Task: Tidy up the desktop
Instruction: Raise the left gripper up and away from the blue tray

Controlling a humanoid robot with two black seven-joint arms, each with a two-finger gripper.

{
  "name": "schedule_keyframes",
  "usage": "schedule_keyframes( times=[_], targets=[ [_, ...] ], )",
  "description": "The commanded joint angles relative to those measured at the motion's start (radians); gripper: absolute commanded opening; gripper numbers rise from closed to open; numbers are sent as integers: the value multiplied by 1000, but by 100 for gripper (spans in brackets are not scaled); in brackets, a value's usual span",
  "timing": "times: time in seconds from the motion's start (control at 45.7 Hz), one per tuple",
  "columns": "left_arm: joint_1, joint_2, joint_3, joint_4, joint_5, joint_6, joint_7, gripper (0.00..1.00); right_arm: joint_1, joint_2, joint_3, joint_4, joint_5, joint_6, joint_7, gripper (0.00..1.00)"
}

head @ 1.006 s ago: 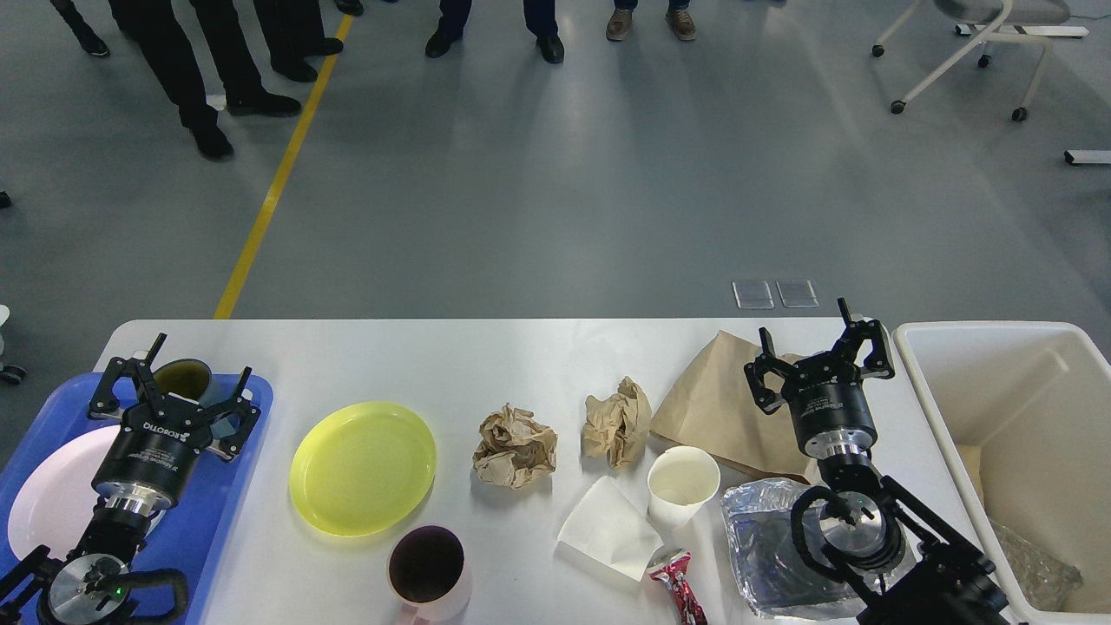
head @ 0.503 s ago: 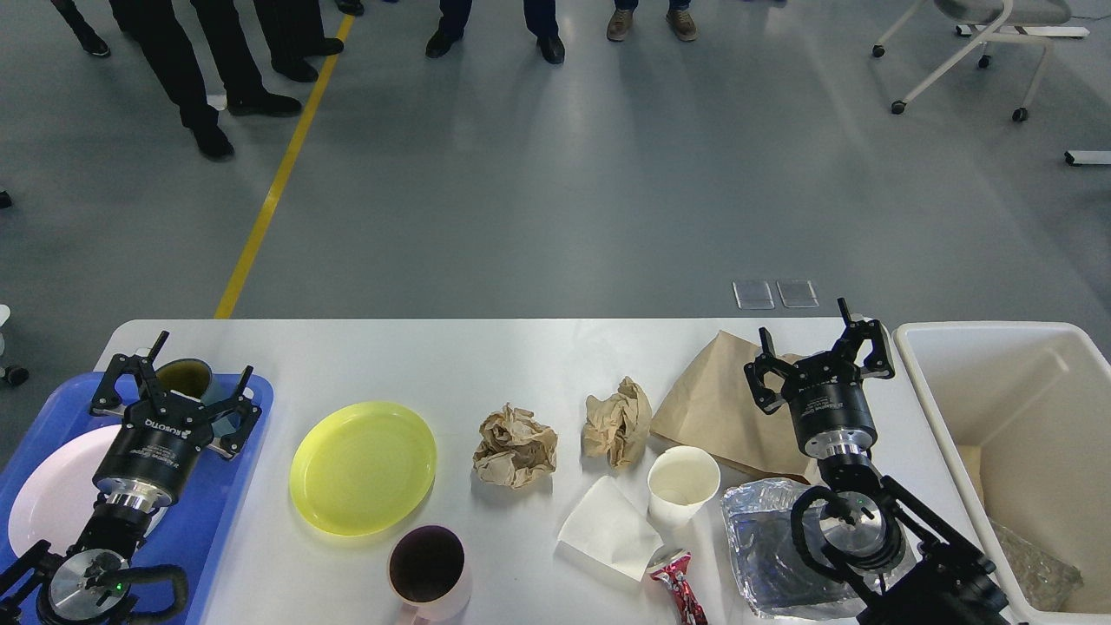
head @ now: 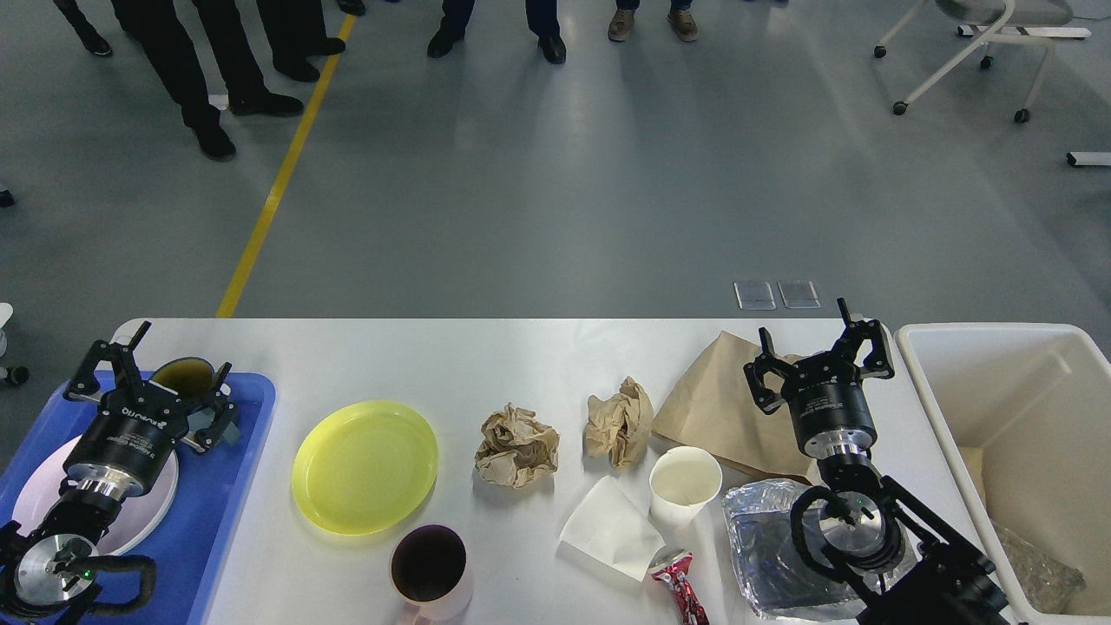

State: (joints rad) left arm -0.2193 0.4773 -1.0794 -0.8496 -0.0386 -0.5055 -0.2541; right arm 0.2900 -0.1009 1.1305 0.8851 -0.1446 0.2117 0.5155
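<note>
While our right gripper [head: 816, 351] hangs with its fingers spread wide and nothing between them, exactly where it was a second ago over the flat brown paper bag [head: 720, 408], our left gripper [head: 147, 369] has shifted toward the left edge and now stands over the far end of the blue tray [head: 217, 512]. Its fingers are also well apart and grip nothing; they straddle a dark-lined cup [head: 184, 375] standing on the tray, which they do not appear to touch. Beneath the left arm lies a round white plate [head: 52, 486], smooth and glossy, also on the tray.

Nothing else has moved. The desktop [head: 486, 356], white, matte and round-cornered, fills the lower half of the view, with the tray overhanging its left end and a cream plastic bin [head: 981, 382] against its right. On it, from left to right, lie a glossy yellow-green plate [head: 364, 466], a pink mug [head: 430, 573] with a dark inside, two crumpled balls of brown paper [head: 516, 444] [head: 618, 421], a folded white napkin [head: 610, 528], an upright white paper cup [head: 684, 486], a crumpled red snack wrapper and a crinkled foil tray [head: 764, 547] beneath our right arm.
</note>
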Motion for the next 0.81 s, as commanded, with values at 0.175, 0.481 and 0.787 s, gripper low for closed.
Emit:
schedule_keyframes(
  times=[0.175, 0.481, 0.787],
  targets=[
    [-254, 242, 367, 14, -9, 4, 1, 97, 0, 1, 0, 0, 0, 0, 0, 100],
    [-521, 296, 771, 87, -7, 16, 6, 97, 0, 1, 0, 0, 0, 0, 0, 100],
    [-755, 345, 1197, 75, -9, 96, 6, 97, 0, 0, 0, 0, -1, 0, 0, 100]
  ],
)
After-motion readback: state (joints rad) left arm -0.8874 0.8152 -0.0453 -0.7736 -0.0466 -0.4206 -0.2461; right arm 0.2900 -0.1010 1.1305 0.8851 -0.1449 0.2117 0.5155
